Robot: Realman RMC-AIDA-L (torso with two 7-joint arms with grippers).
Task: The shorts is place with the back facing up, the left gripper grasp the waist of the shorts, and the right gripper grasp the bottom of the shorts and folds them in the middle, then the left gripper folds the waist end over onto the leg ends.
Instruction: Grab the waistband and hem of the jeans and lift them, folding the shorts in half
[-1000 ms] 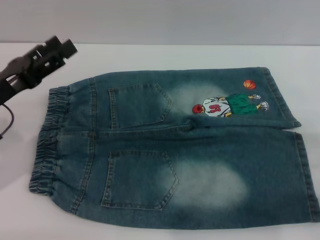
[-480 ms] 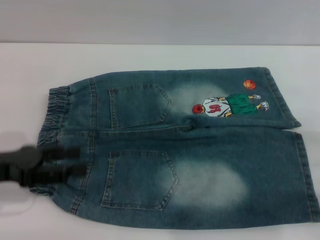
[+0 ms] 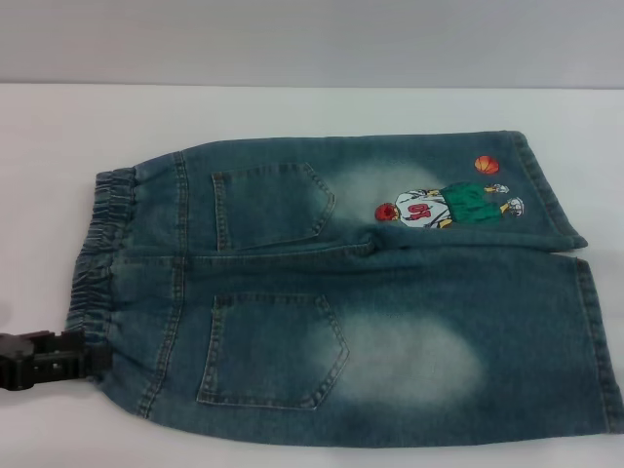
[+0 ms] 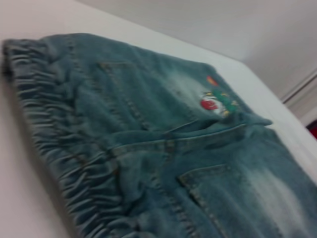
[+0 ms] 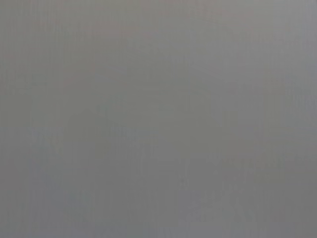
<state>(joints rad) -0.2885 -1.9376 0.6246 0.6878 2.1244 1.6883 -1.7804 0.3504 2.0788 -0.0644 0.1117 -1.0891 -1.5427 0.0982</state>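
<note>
The shorts (image 3: 341,292) lie flat on the white table, back up, with two patch pockets showing. Their gathered elastic waist (image 3: 97,253) is at the left. The bottom of the shorts, two stitched leg ends (image 3: 600,341), is at the right, and the farther hem (image 3: 551,185) runs beside the embroidered player (image 3: 444,207). My left gripper (image 3: 93,356) is low at the near left, right at the waist's near corner. The left wrist view looks along the waist (image 4: 54,129) and across the shorts (image 4: 163,148). My right gripper is out of view, and its wrist view shows only plain grey.
The white table (image 3: 292,107) runs back to a grey wall behind the shorts. A strip of bare table lies left of the waist and in front of the near leg.
My left gripper has swung from the far left of the table, above the waist, down to the waist's near corner. The shorts have not moved.
</note>
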